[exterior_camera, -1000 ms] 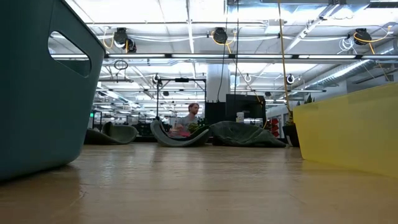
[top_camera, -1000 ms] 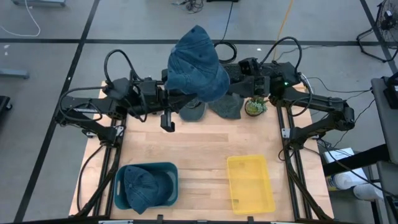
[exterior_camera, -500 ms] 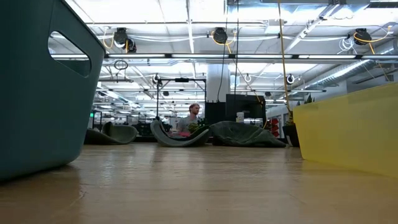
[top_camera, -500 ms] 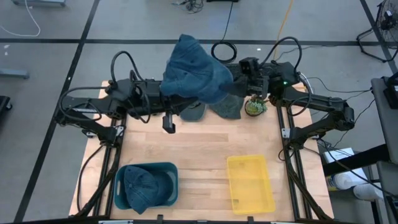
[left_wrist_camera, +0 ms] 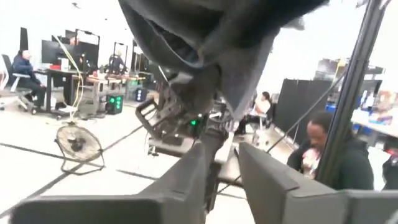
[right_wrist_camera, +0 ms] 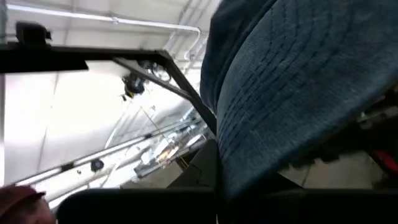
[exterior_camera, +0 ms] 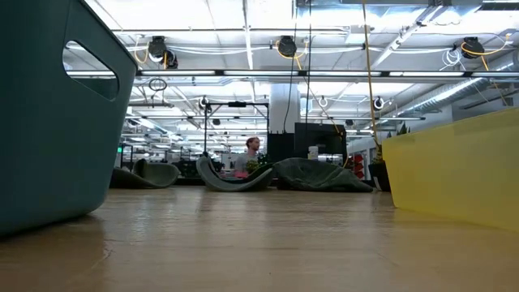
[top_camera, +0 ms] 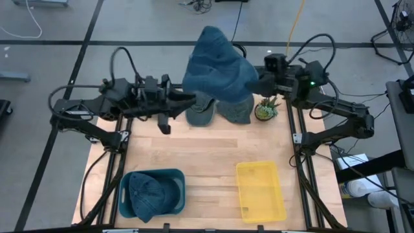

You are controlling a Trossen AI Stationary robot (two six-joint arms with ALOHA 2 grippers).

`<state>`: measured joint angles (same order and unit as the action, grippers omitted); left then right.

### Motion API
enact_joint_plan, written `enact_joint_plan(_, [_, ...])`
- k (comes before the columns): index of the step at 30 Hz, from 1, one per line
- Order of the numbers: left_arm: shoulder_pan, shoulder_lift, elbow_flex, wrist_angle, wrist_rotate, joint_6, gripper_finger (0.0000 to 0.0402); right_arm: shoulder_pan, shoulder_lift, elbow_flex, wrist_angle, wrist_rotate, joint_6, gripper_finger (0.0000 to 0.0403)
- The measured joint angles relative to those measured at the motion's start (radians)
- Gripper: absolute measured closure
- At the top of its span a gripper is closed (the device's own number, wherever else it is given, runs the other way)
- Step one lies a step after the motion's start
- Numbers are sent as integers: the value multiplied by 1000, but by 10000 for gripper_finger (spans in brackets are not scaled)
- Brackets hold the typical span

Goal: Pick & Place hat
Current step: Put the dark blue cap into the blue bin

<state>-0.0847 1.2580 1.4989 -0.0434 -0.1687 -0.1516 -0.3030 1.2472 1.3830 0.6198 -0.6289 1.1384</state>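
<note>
On the left we see the left gripper (top_camera: 189,98), fingers slightly parted, just beside the raised blue hat (top_camera: 218,66); the right gripper (top_camera: 257,84) clamps the hat above the table's (top_camera: 207,155) far edge.

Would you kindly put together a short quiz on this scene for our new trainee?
1. True or false: the teal bin already holds a blue hat.
2. Which end effector grips the raised denim hat? A) left B) right C) both
3. How many grey hats lie at the far edge of the table?

Key:
1. True.
2. B: the right end effector is shut on it; the left end effector is open beside it.
3. Three.
</note>
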Motion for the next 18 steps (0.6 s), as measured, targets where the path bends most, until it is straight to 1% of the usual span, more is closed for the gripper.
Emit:
enact_joint_plan(3, [0, -31, -3, -59, -10, -43, 256, -17, -19, -2, -29, -31, 1, 402])
enact_joint_plan(7, [-1, -69, -1, -80, -15, -119, 213, -32, -63, -2, -66, -66, 1, 402])
enact_joint_plan(10, [0, -98, -1, -86, -13, -205, 189, -32, -86, -2, -119, -97, -12, 402])
enact_joint_plan(14, [16, -132, -1, -109, 29, -359, 161, -31, -99, -3, -202, -137, -57, 402])
enact_joint_plan(18, [41, -154, -1, -117, 95, -488, 134, -30, -116, -2, -262, -171, -128, 402])
